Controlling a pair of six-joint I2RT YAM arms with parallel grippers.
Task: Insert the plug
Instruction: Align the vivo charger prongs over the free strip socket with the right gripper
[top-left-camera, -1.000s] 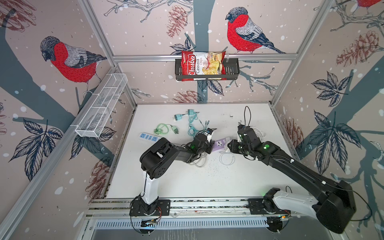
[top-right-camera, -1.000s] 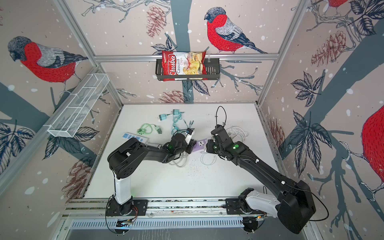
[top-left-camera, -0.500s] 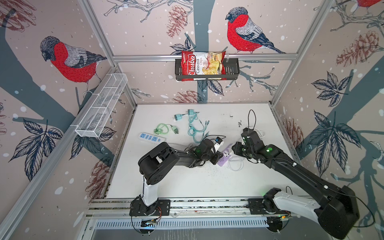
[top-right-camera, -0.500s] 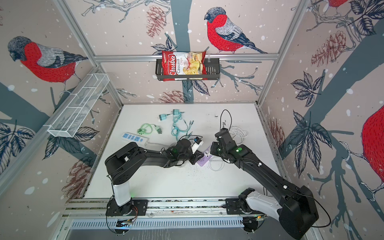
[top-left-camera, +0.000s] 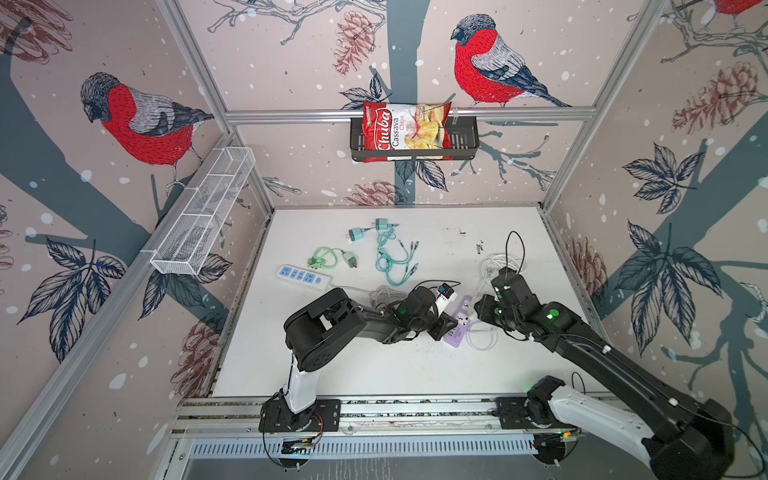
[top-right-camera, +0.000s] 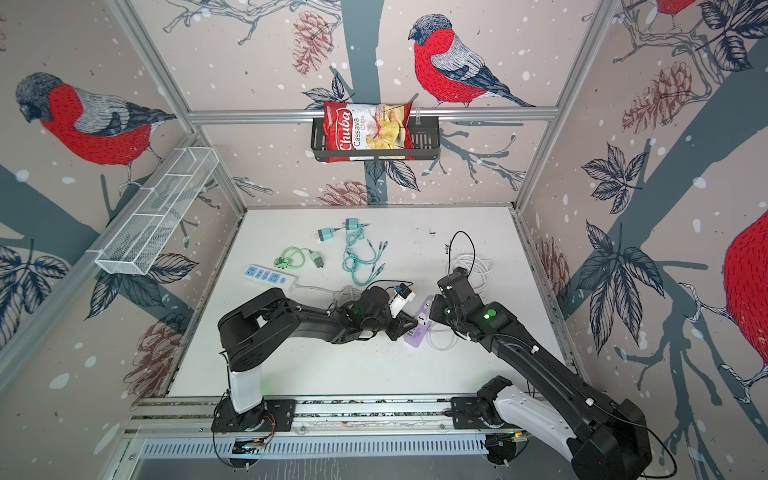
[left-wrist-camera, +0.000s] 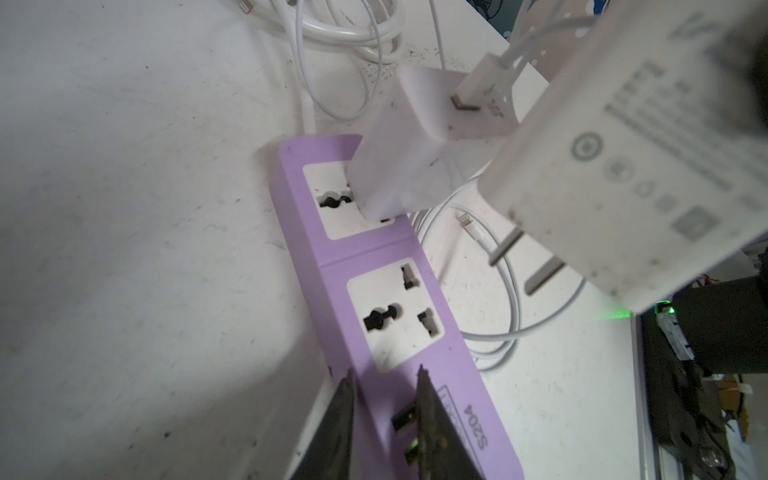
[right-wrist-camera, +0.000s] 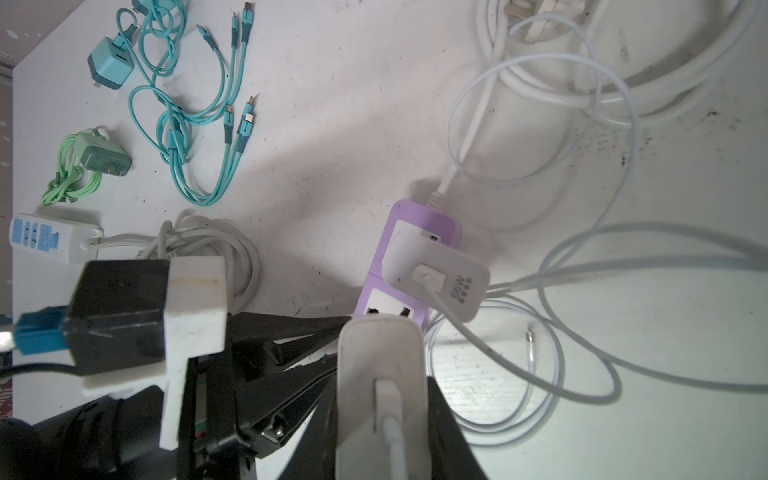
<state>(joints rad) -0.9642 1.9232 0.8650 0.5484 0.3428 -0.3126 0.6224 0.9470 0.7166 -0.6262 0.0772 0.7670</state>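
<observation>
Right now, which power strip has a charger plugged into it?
The purple power strip: a white charger sits in its end socket. The white strip with blue sockets has none.

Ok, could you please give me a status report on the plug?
Left end effector shut, tips on power strip. Right end effector shut on charger, prongs not yet in free socket. Other charger fills the neighbouring socket; loose cables alongside.

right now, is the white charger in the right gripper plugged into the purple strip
No, the two prongs of the held charger hang bare in the air, clear of the purple strip, and the socket nearest them is empty.
</observation>
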